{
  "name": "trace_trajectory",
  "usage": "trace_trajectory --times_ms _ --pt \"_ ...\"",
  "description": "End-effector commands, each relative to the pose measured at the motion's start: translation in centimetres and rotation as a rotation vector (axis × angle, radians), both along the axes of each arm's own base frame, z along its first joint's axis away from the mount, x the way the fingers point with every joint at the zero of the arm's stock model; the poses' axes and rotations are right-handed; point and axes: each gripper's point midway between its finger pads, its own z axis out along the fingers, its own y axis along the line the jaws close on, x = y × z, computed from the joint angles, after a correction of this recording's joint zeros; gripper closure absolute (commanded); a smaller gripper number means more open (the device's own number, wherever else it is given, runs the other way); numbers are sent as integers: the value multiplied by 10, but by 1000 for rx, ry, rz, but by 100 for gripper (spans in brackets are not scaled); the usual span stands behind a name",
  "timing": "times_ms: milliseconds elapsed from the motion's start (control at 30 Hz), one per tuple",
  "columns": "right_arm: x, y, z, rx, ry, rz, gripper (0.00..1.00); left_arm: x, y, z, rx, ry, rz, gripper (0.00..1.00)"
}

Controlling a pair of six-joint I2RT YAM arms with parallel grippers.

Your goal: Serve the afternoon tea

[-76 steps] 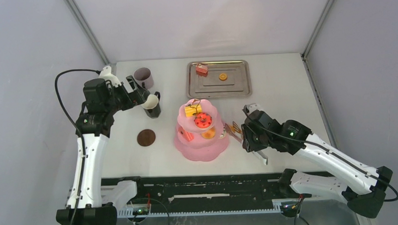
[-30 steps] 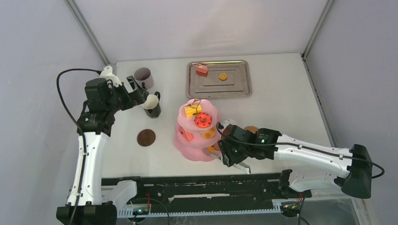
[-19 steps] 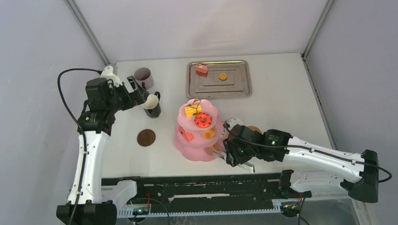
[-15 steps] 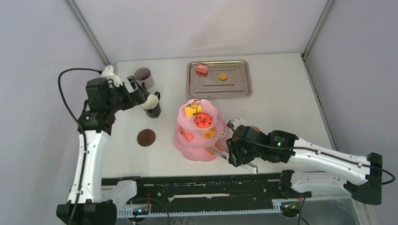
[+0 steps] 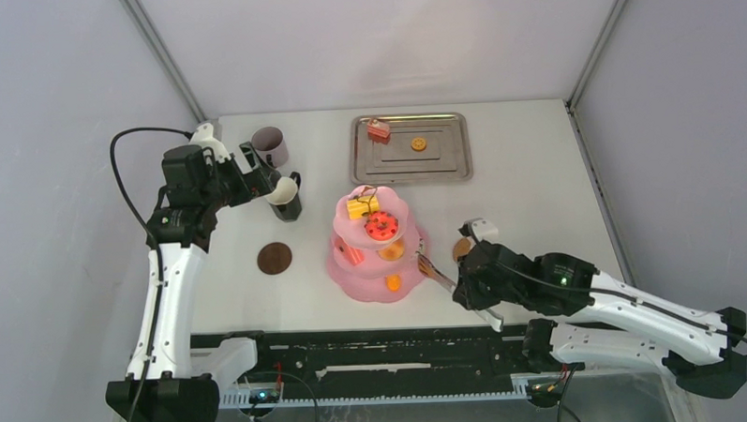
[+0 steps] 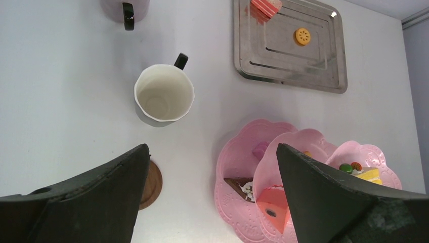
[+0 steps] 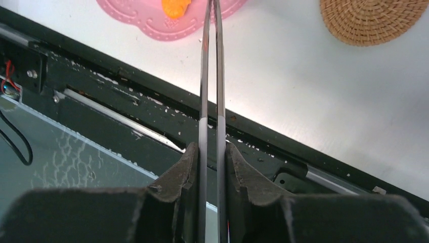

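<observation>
Counter [image 5: 537, 168]: everything sits on it.
Pink three-tier stand [image 5: 354, 285]: just past the tips of the tongs; it has many cakes on it, so that part looks mostly done.
Steel tray [image 5: 443, 163]: far ahead of both jaws; a pink cake [image 5: 378, 130] and an orange biscuit [image 5: 418, 144] are left to move.
Mugs: black mug [image 6: 164, 93] just ahead of the left jaws, mauve mug [image 6: 125, 6] further on; neither is on a coaster.
Coasters: brown coaster [image 6: 153, 185] right by the left jaws, woven coaster [image 7: 372, 17] beside the right jaws.
Left jaws: wide open, holding nothing.
Right jaws: squeezed tight on metal tongs [image 7: 211, 76]; the tips look empty, next to an orange cake [image 5: 392, 283] on the bottom tier.
</observation>
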Motion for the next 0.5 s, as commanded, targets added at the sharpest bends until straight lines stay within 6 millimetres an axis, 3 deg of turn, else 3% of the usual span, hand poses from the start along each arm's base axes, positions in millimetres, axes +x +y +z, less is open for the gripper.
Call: trace_trajectory --times_ms 0,100,200,267,467 --pt "16 -7 14 32 -76 -108 89 6 -3 17 -1 -58 -16 0" --pt "36 -22 26 9 -139 -204 93 4 -9 15 -27 -55 -38 0" --pt "71 -39 45 42 -214 -339 93 -1 -26 9 -68 -34 -111 0" --pt "96 -53 58 71 -268 -414 93 -6 -25 2 -46 -9 -95 0" --pt "185 -126 83 54 -467 -692 95 -22 -41 -24 -58 53 -124 0"
